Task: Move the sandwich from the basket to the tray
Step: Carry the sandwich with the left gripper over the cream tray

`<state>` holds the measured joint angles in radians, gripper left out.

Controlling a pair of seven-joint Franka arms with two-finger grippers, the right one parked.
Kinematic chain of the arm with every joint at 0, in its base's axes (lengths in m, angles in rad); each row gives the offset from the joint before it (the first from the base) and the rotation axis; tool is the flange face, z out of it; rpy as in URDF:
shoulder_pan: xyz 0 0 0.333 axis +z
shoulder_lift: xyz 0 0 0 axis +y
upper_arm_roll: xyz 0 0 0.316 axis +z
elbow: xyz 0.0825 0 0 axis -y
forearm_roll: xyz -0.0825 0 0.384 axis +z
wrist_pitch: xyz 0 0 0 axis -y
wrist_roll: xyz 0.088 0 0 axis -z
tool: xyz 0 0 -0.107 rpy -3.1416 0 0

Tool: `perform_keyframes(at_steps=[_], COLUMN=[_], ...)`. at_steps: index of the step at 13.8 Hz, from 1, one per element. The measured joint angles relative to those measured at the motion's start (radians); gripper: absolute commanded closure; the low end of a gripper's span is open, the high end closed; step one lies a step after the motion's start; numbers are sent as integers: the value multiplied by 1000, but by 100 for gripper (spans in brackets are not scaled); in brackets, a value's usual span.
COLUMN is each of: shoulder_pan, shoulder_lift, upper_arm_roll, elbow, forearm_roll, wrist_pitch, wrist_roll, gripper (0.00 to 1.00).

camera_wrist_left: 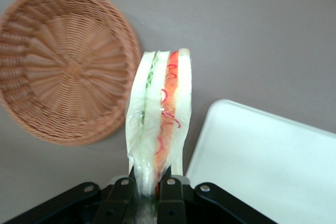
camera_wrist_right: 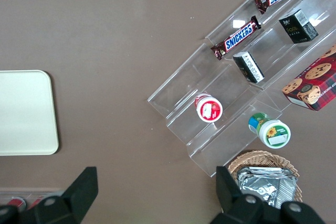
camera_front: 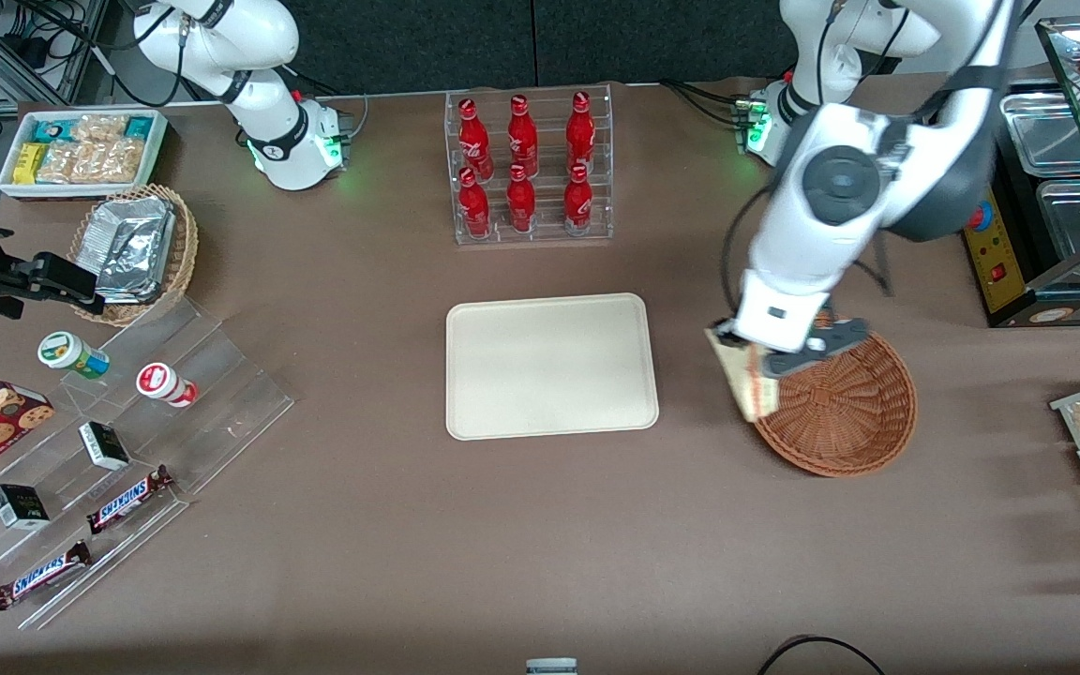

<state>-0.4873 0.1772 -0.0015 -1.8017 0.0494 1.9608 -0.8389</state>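
left wrist view: end effector (camera_wrist_left: pixel 146 184) clamped on sandwich (camera_wrist_left: pixel 160 114), seemingly lifted clear between basket (camera_wrist_left: pixel 63 66) and tray (camera_wrist_left: pixel 273 166)

hand (camera_front: pixel 765 361): mostly masked by own arm in front view; rear cut off by wrist-view edge | sandwich (camera_wrist_left: pixel 160 124): base hidden between fingers | basket (camera_front: pixel 840 403): rim part-covered by hand and sandwich; clipped at wrist-view edge | tray (camera_wrist_left: pixel 268 166): cut off by wrist-view edge

On the brown tabletop (camera_front: pixel 371 525) the tray (camera_front: pixel 551 366) lies near the gripper (camera_front: pixel 765 361), the basket (camera_front: pixel 840 403) just under its jaws, the bottle rack (camera_front: pixel 531 169) well apart.
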Motion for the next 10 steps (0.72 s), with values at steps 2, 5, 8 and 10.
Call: perform_keyframes(at_steps=[2, 5, 8, 10], shoulder_pan=[-63, -147, -209, -242], shoulder_lift=[53, 164, 280, 361], upper_arm_roll=[-1, -1, 0, 0], elbow=[48, 144, 205, 254], forearm_roll=[0, 0, 1, 1], wrist_pitch=[2, 17, 123, 178], wrist_roll=[-17, -43, -74, -82], gripper=[100, 100, 100, 100])
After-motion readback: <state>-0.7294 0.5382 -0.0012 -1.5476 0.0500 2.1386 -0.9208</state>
